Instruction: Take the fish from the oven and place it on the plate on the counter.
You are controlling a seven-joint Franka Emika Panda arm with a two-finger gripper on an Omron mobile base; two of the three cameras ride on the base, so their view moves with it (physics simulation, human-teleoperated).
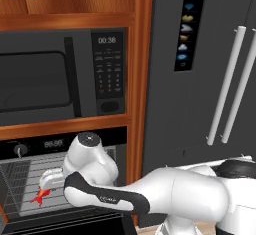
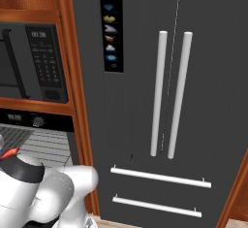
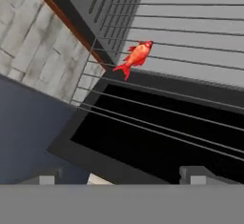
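Hand (image 3: pixel 121 178): the two grey fingertips stand wide apart at the bottom of the hand view, with nothing between them. It hangs above the front edge of the open oven (image 1: pixel 20 151), clear of the fish.

Fish (image 3: pixel 136 56): red-orange, lying on a grey wire rack (image 3: pixel 190 32) near the rack's left edge, tail towards the oven opening, untouched. In the left base view the fish (image 1: pixel 41 195) shows just below the white hand body, on the rack inside the oven cavity. In the right base view a red tip of it (image 2: pixel 9 153) shows above the arm.

Surroundings: black microwave (image 1: pixel 55 76) with keypad directly above the oven, in a wooden surround. Dark refrigerator (image 2: pixel 160 101) with two upright silver handles to the right.
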